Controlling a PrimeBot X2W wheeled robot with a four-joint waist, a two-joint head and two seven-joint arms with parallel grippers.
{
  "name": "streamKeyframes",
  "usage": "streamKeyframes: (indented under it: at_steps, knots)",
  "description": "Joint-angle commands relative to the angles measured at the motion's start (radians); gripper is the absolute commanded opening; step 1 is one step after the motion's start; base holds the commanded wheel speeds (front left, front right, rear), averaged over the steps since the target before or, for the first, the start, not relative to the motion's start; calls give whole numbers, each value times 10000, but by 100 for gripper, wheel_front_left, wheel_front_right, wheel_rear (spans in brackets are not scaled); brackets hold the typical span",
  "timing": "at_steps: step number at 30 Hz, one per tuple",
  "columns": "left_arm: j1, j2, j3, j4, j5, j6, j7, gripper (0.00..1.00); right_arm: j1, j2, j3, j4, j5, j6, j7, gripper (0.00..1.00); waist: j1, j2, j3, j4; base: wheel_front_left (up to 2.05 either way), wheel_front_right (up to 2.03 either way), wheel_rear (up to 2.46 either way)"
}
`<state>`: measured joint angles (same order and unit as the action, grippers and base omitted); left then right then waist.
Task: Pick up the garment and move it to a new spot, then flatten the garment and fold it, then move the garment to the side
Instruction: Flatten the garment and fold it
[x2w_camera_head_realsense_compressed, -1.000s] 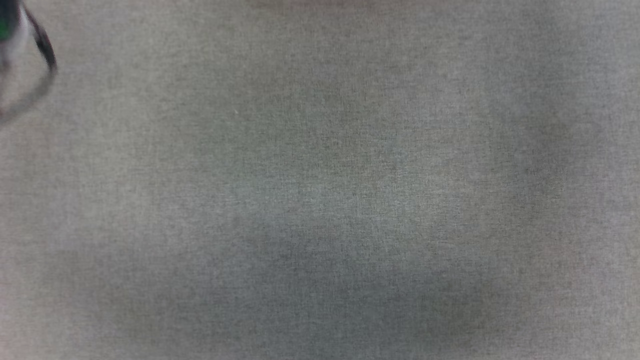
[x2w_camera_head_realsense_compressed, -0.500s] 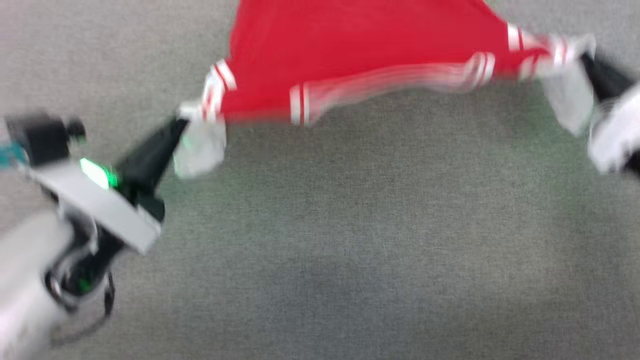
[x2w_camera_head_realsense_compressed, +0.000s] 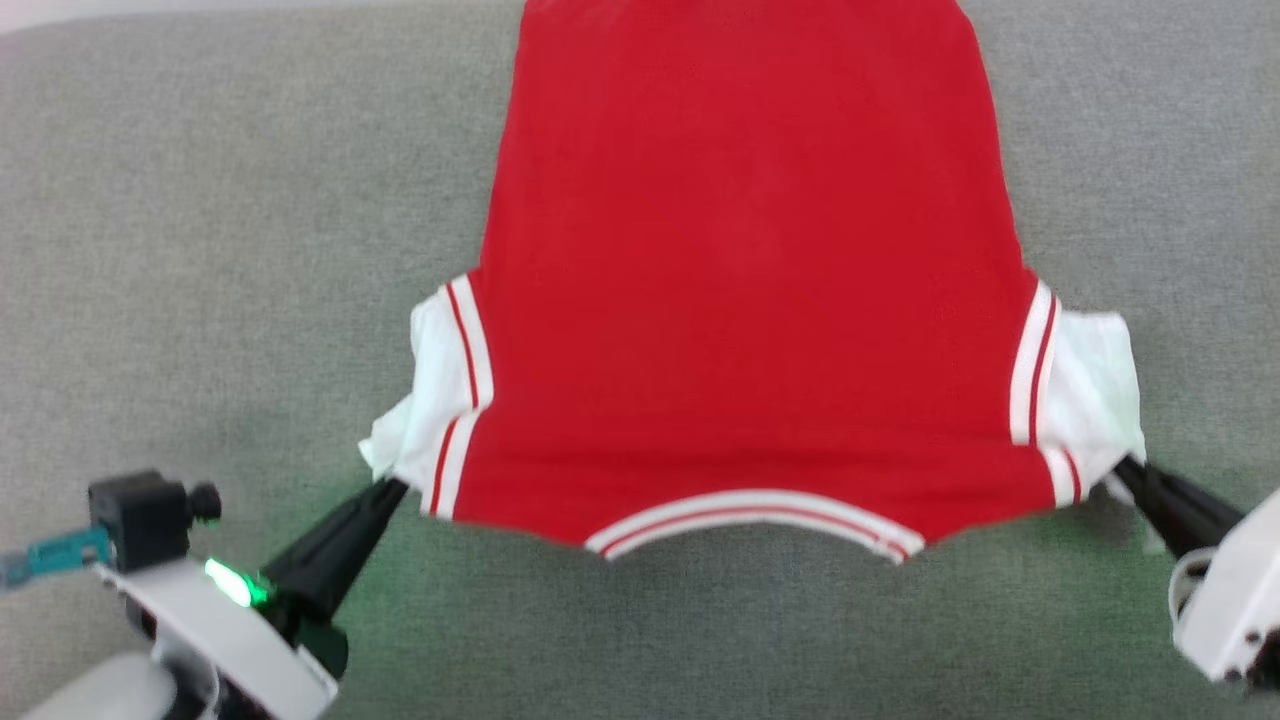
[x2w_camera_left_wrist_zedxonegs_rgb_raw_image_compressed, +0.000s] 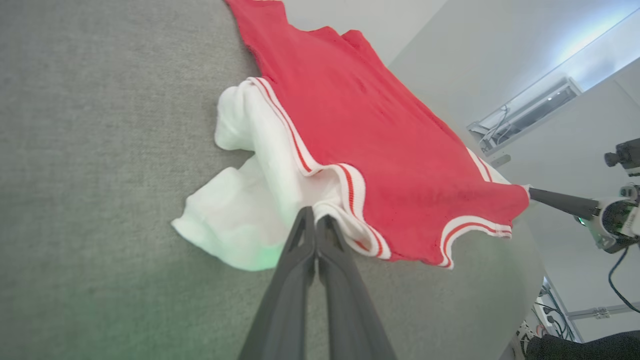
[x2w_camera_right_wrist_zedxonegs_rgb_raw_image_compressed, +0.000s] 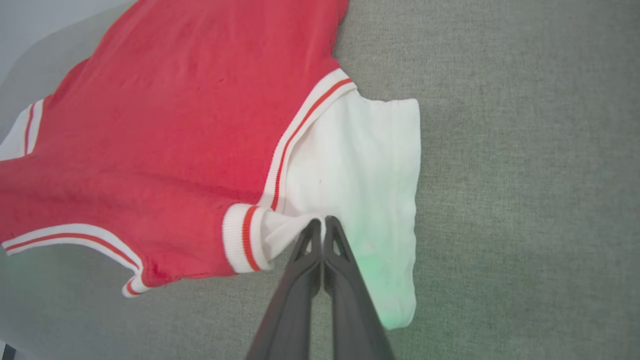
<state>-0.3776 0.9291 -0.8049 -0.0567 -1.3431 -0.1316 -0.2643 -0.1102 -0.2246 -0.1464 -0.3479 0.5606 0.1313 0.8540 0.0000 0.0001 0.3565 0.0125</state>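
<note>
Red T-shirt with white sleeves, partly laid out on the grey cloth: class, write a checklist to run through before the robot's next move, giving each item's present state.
1. The left gripper shut on the red T-shirt with white sleeves: ok, pinching by the sleeve seam.
2. The right gripper shut on it: ok.
3. Red body flat on the grey fabric surface: not ok, collar end still held up.
4. The left white sleeve flat: not ok, bunched.
5. The right white sleeve flat: ok, few wrinkles.
6. Print facing down: cannot tell.
</note>
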Motion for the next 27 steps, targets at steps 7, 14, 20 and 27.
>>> streamKeyframes:
  at_steps: [7, 14, 20, 27]
  knots:
    - [997, 599, -376, -565, 200, 20, 18, 0, 1265, 367, -396, -1005, -52, -10, 522, 0, 0, -1, 153, 147, 0, 0, 0]
    - [1570, 1247, -586, -1210, 108, 20, 26, 0, 2231, 597, -672, -1695, 131, -10, 982, 0, 0, -1, 312, 239, 0, 0, 0]
    - [1231, 869, -629, -1026, 133, 20, 62, 0, 2289, 450, -434, -1565, -55, -10, 1047, 0, 0, -1, 417, 218, 0, 0, 0]
    - [736, 299, -966, -233, 155, 20, 312, 0, 1832, 263, 304, -357, -119, -10, 702, 0, 0, -1, 509, 167, 0, 0, 0]
